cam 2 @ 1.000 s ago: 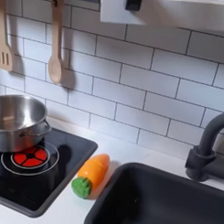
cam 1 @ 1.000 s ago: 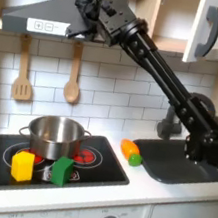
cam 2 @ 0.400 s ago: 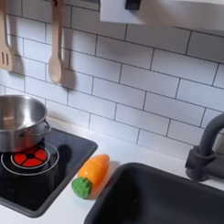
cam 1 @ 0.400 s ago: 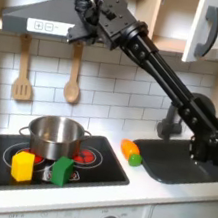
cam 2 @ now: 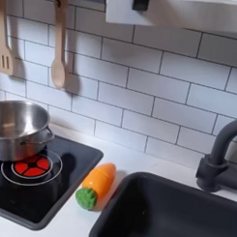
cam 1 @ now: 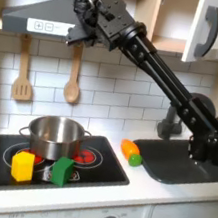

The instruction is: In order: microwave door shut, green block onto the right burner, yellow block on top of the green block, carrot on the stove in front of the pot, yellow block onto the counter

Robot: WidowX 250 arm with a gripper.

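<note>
In the first exterior view a green block (cam 1: 62, 170) and a yellow block (cam 1: 22, 166) stand side by side on the front of the black stove (cam 1: 105, 172). Behind them sits a steel pot (cam 1: 56, 135). An orange carrot (cam 1: 131, 152) with a green tip lies on the white counter right of the stove; the second exterior view shows the carrot (cam 2: 96, 184) beside the pot (cam 2: 16, 129). My gripper (cam 1: 78, 33) hangs high at the range hood, far above the blocks, its fingers too dark to read. The white microwave door (cam 1: 209, 32) is at the top right.
A dark sink (cam 1: 178, 162) with a black faucet (cam 1: 170, 117) lies right of the carrot, and my arm reaches in over it from the right. A wooden spatula (cam 1: 24, 71) and spoon (cam 1: 73, 79) hang on the tiled wall. A red burner (cam 2: 30, 168) shows in front of the pot.
The arm's upper part has shifted very slightly near the hood. The blocks, carrot and pot have not moved.
</note>
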